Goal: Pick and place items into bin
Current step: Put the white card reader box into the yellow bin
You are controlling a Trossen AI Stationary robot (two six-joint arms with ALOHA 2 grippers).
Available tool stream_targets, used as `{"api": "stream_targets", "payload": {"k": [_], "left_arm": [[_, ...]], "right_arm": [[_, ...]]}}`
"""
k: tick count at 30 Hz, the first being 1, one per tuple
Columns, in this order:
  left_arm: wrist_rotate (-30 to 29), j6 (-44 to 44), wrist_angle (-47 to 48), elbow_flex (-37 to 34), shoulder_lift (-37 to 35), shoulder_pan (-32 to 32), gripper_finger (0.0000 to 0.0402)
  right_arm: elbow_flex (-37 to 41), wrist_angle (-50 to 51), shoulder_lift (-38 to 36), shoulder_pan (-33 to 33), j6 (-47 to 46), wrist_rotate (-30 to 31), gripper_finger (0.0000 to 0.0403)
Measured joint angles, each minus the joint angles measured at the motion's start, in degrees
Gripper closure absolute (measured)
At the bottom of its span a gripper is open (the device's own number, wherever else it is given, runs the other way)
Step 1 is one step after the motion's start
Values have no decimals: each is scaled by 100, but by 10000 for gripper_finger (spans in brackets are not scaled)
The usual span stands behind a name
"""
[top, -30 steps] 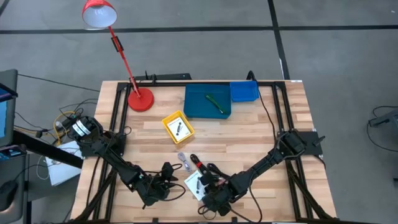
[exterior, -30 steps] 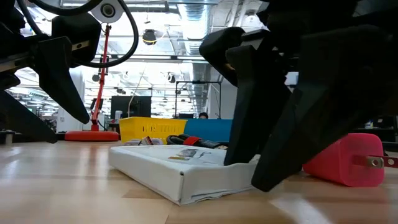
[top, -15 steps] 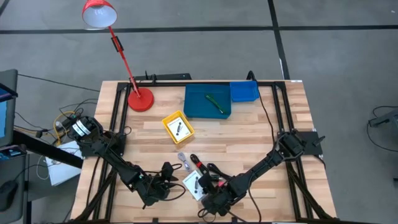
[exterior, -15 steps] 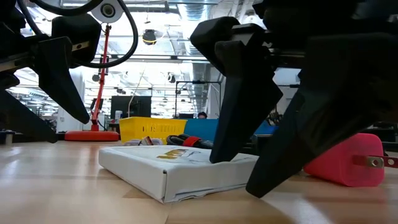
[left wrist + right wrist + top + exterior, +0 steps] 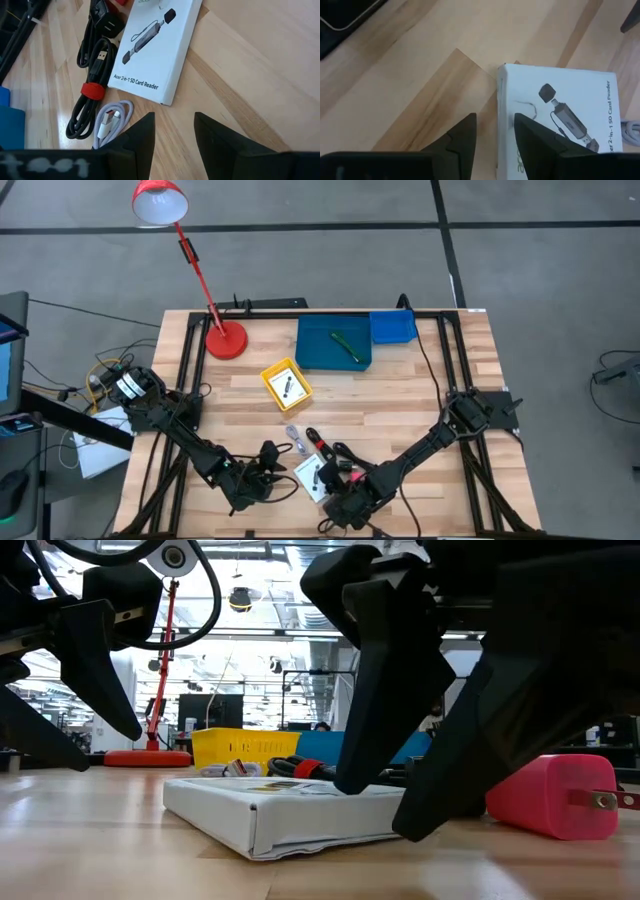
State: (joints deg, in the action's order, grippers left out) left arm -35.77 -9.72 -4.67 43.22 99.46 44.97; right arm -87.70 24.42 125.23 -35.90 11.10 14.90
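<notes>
The white card-reader box (image 5: pixel 312 476) (image 5: pixel 152 47) (image 5: pixel 560 115) lies flat on the table near its near edge. My right gripper (image 5: pixel 495 132) (image 5: pixel 370 812) is open and astride the box's edge. My left gripper (image 5: pixel 174 130) (image 5: pixel 262 468) is open just left of the box and touches nothing. A black cable bundle with a red band (image 5: pixel 92 90) and a coiled white cable (image 5: pixel 112 120) lie beside the box. A pink plug-like block (image 5: pixel 555 795) rests on the table to the box's right. The green pen (image 5: pixel 347 343) lies in the blue bin (image 5: pixel 315 355). My right gripper straddles the box's edge (image 5: pixel 501 100) near a corner, coming steeply from above. One fingertip (image 5: pixel 345 780) sits on the box's top face. The other (image 5: pixel 405 825) is down at table level against the box's side wall. The box lies flat on the table.
A yellow bin (image 5: pixel 270 372) holding another white card-reader box stands mid-table. A small blue bin (image 5: pixel 393 327) sits beside the big one at the far edge. The red lamp's base (image 5: pixel 225 340) stands at the far left. Bare wood lies between the bins and the cluttered near edge.
My right gripper has shifted slightly toward the table's left with its fingers on the box. The box has slid a little toward the left edge and turned somewhat, and it now lies flatter than before. The pink block has stayed in place.
</notes>
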Motion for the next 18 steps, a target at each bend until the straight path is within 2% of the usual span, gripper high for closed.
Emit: {"api": "stream_targets", "payload": {"k": [14,18], "left_arm": [[0,0,0,0,0,0,271],[0,-2,-1,0,0,-2,271]], "right_arm": [[-11,-113,-11,142,152,-131,274],[-52,-306,231,189,173,-223,274]]}}
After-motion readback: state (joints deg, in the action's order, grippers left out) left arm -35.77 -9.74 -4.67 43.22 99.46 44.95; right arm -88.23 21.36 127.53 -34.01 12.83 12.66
